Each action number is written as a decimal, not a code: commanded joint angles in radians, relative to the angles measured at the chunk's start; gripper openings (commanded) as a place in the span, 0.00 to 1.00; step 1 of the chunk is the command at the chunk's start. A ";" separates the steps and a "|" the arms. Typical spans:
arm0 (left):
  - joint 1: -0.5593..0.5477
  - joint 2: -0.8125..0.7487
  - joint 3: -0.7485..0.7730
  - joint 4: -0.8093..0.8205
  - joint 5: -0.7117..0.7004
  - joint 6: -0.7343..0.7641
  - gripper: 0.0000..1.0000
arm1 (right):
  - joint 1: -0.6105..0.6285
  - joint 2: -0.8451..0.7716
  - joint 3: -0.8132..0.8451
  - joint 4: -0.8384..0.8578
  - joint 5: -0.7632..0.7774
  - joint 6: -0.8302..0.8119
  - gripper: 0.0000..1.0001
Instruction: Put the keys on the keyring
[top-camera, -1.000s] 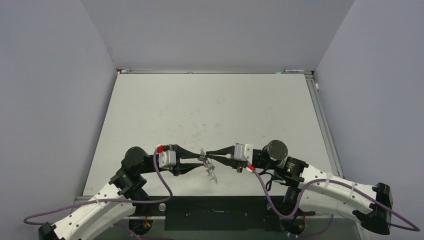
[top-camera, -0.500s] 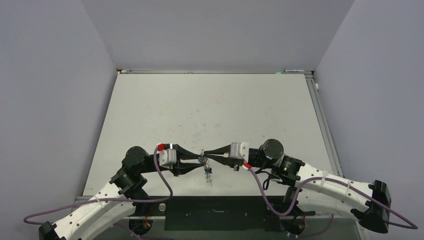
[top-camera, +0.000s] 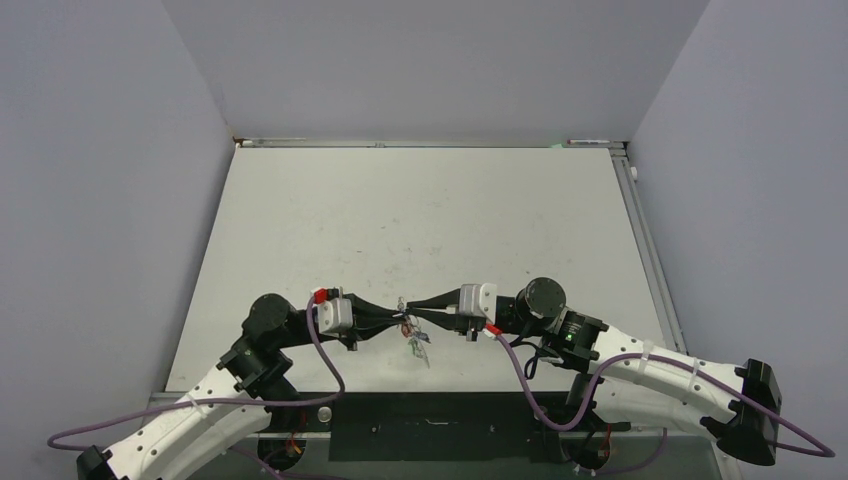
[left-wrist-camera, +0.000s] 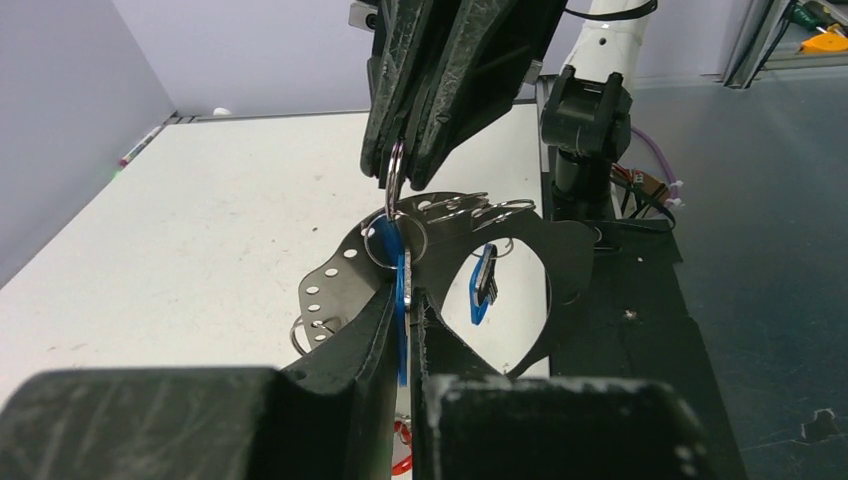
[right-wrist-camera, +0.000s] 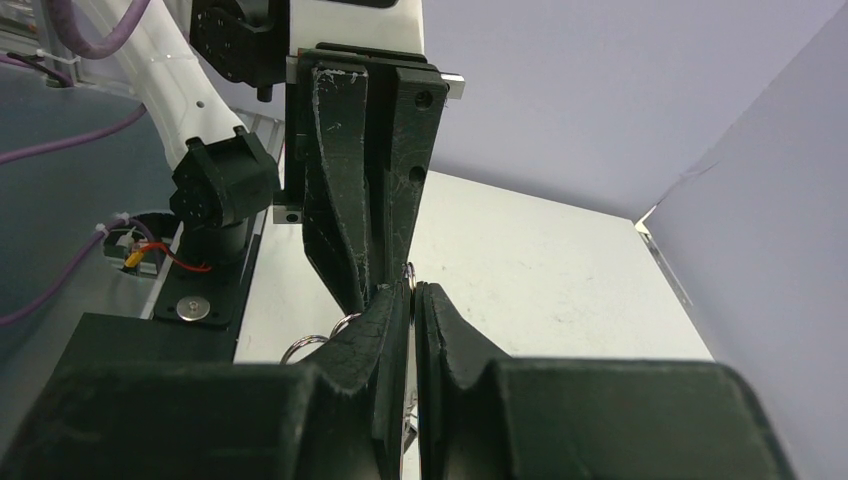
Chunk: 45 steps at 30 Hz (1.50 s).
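Observation:
My left gripper (top-camera: 399, 320) and right gripper (top-camera: 409, 309) meet tip to tip above the table's near edge. In the left wrist view my left gripper (left-wrist-camera: 407, 292) is shut on a blue-tagged key (left-wrist-camera: 401, 262). My right gripper (left-wrist-camera: 398, 185) comes in from above, shut on the edge-on silvery wire of the keyring (left-wrist-camera: 395, 170). Thin wire loops (left-wrist-camera: 462, 205) spread behind it. Another blue-tagged key (left-wrist-camera: 482, 285) hangs there, and a red tag (left-wrist-camera: 400, 458) shows below. In the right wrist view the right gripper (right-wrist-camera: 411, 290) pinches the wire (right-wrist-camera: 409, 270). The keys (top-camera: 417, 343) dangle below.
A grey metal strip with holes (left-wrist-camera: 330, 285) hangs beside the left fingers. The black base plate (top-camera: 430, 425) and the right arm's base (left-wrist-camera: 590, 110) lie at the table's near edge. The white table (top-camera: 420, 220) stretches far behind, with grey walls around it.
Both gripper tips have barely moved and stay together. The dangling keys have swung a little under the tips.

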<state>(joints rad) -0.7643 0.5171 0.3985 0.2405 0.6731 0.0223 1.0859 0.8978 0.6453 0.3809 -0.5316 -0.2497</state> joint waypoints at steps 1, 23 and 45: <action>0.002 -0.020 0.049 -0.033 -0.057 0.062 0.00 | -0.008 -0.021 0.027 0.077 -0.006 -0.006 0.05; 0.002 -0.064 0.058 -0.086 -0.150 0.152 0.00 | -0.010 -0.072 -0.064 0.049 0.071 0.018 0.05; 0.002 -0.077 0.060 -0.096 -0.180 0.172 0.00 | -0.011 -0.034 -0.055 0.009 0.115 0.072 0.84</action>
<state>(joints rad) -0.7658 0.4492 0.4122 0.1135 0.5236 0.1799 1.0805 0.8825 0.5720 0.3515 -0.4438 -0.1993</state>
